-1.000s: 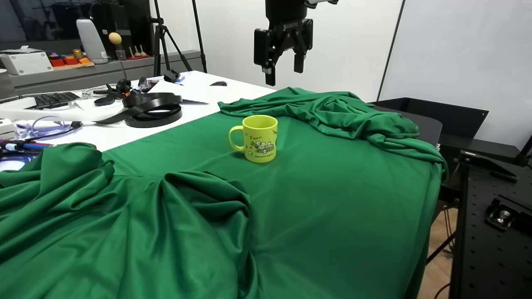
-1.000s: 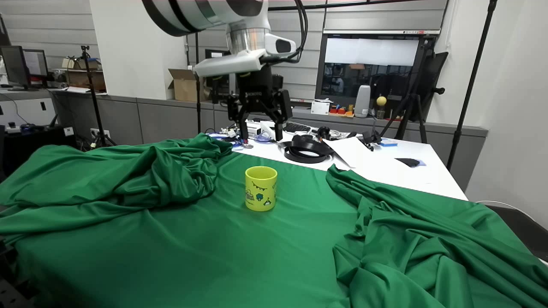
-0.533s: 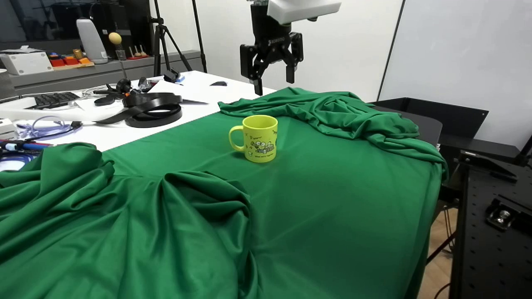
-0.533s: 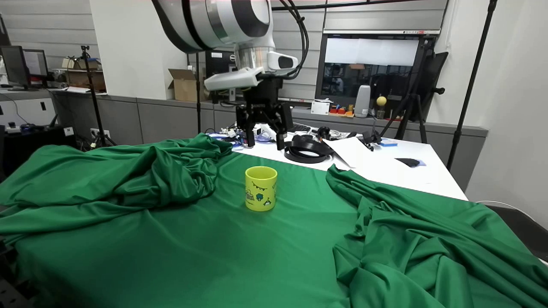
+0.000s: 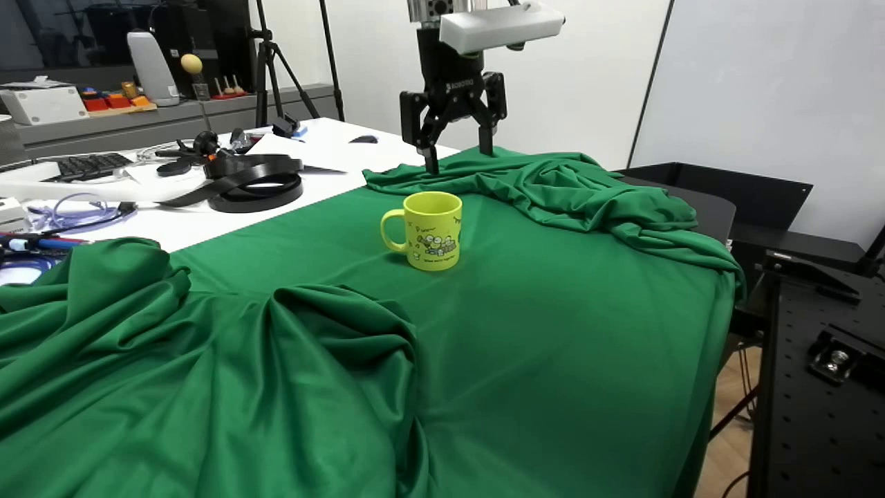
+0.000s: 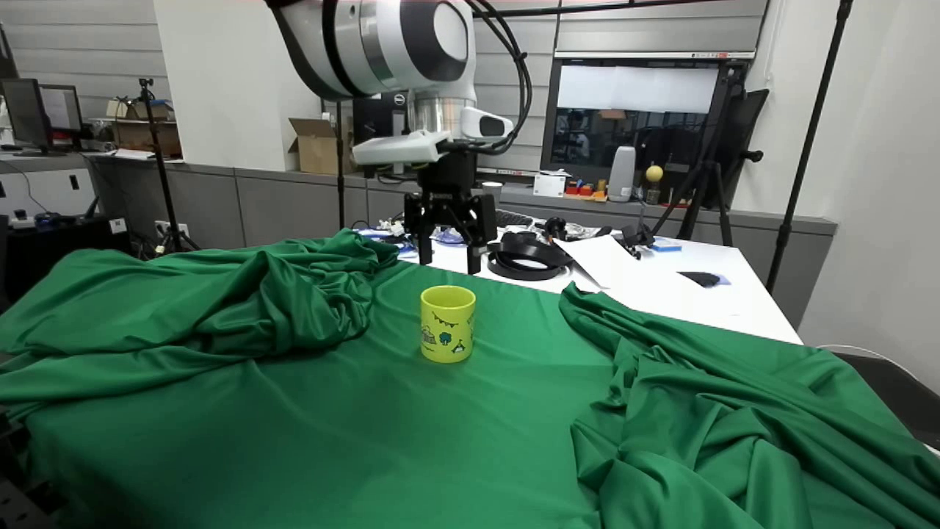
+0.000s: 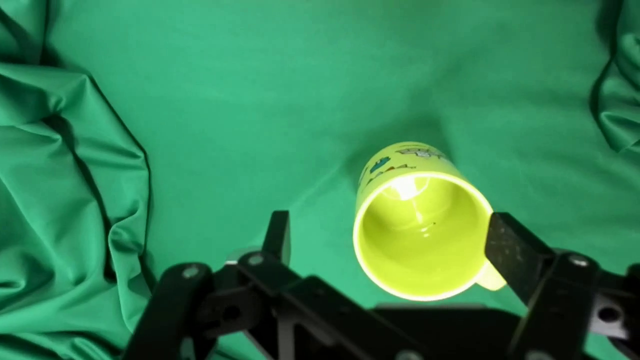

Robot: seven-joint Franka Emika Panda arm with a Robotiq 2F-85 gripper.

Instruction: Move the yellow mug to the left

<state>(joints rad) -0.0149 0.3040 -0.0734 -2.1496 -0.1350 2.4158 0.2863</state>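
Note:
The yellow mug (image 5: 433, 232) stands upright on the green cloth (image 5: 567, 360), and it also shows in an exterior view (image 6: 448, 327). Its handle (image 5: 391, 232) points left there. In the wrist view I look down into the mug (image 7: 420, 250), right of the middle between the fingers. The right finger (image 7: 517, 250) overlaps its rim and hides part of the handle (image 7: 491, 278). My gripper (image 7: 387, 222) is open and empty. In both exterior views the gripper (image 5: 459, 160) (image 6: 449, 264) hangs above and apart from the mug.
Bunched folds of cloth (image 5: 553, 187) (image 6: 286, 294) lie on both sides of the mug. Behind is a white table (image 6: 661, 283) with black straps (image 6: 525, 257), cables and a paper sheet. A dark perforated plate (image 5: 823, 415) stands at the right in an exterior view.
My gripper has come down toward the mug, shifting somewhat left in one exterior view and slightly right in the other before the last half second. It stays open. The mug has not moved.

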